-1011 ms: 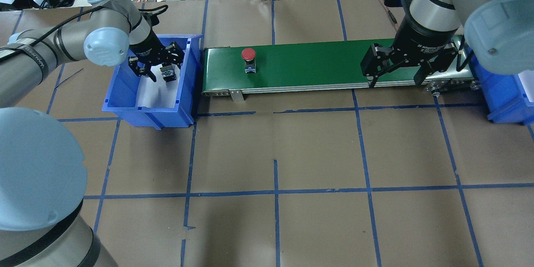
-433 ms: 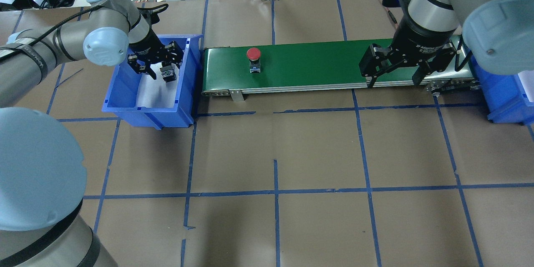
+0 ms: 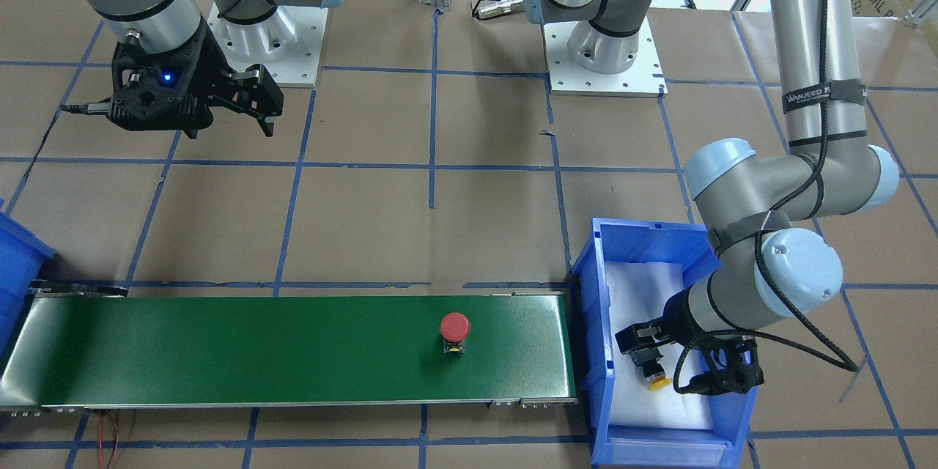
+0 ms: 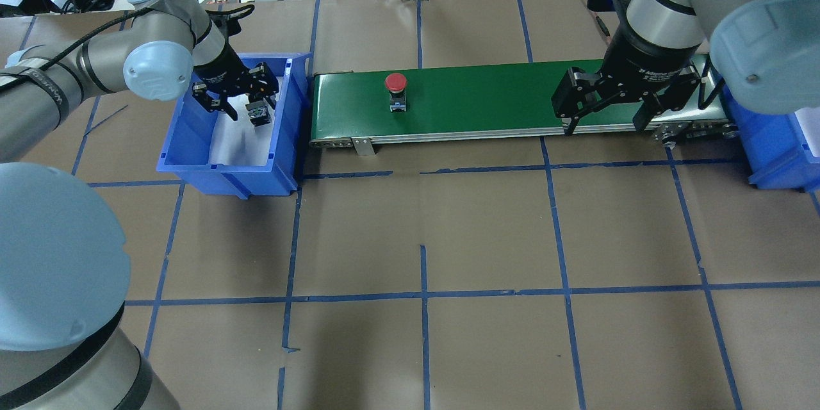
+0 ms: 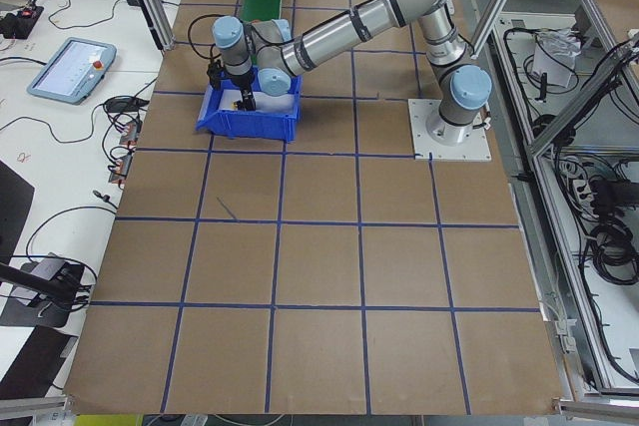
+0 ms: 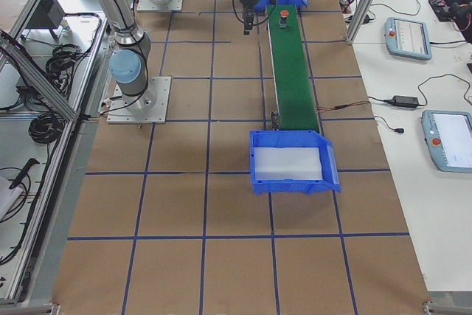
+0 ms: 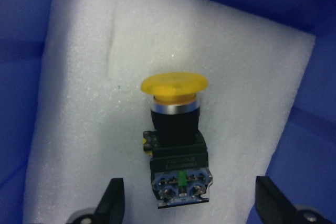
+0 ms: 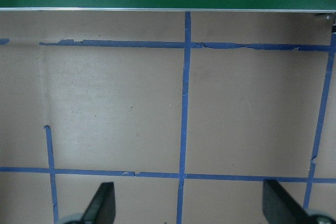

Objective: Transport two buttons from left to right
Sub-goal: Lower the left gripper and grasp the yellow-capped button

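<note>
The red-capped push-button [image 4: 396,84] has drifted toward the overhead view's right along the green belt [image 4: 487,99]. The left gripper [image 7: 191,205], jaws apart, straddles the yellow-capped push-button [image 7: 176,124]. The right gripper [image 4: 602,125] gapes, waiting.

Walls of the blue bin [image 7: 315,3] hem the yellow button [image 7: 176,145] at 9, 12 and 3 o'clock, and the foam [image 7: 84,103] lies bare on both sides of it. Seen from overhead, the red button [image 4: 396,86] alone interrupts the belt [image 4: 500,99], toward 9 o'clock.

My table [image 4: 359,230], brown paper gridded in blue tape, bears a green conveyor [image 4: 487,99] between my left blue bin [image 4: 224,176] and right blue bin [image 4: 778,154].
</note>
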`<state>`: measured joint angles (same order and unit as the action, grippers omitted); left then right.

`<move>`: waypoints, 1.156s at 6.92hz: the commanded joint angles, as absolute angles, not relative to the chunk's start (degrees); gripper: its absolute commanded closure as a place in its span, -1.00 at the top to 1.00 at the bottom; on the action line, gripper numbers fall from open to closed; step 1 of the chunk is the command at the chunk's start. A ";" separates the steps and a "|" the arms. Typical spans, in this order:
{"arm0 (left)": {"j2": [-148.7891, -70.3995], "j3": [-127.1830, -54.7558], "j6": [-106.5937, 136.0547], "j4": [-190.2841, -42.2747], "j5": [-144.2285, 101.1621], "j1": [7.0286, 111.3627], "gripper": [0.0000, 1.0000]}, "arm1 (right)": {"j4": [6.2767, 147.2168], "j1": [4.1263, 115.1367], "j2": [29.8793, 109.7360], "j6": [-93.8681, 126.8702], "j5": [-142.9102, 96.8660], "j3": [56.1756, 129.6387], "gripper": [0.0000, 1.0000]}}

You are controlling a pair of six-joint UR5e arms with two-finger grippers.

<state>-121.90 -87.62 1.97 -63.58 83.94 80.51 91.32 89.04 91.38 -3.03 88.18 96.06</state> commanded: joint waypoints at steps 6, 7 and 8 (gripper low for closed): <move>-122.87 -88.42 1.93 -61.26 83.76 80.07 0.03 | 91.58 89.30 91.49 -2.81 87.89 95.98 1.00; -122.70 -88.24 1.41 -61.35 83.85 80.07 -0.17 | 91.58 89.30 91.49 -2.90 87.89 96.06 1.00; -121.74 -88.33 1.49 -61.43 83.85 80.07 -0.27 | 91.58 89.30 91.49 -2.90 87.89 96.06 1.00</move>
<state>-122.48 -88.35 1.60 -61.36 83.82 80.07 91.58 89.28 91.49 -2.88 87.89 96.02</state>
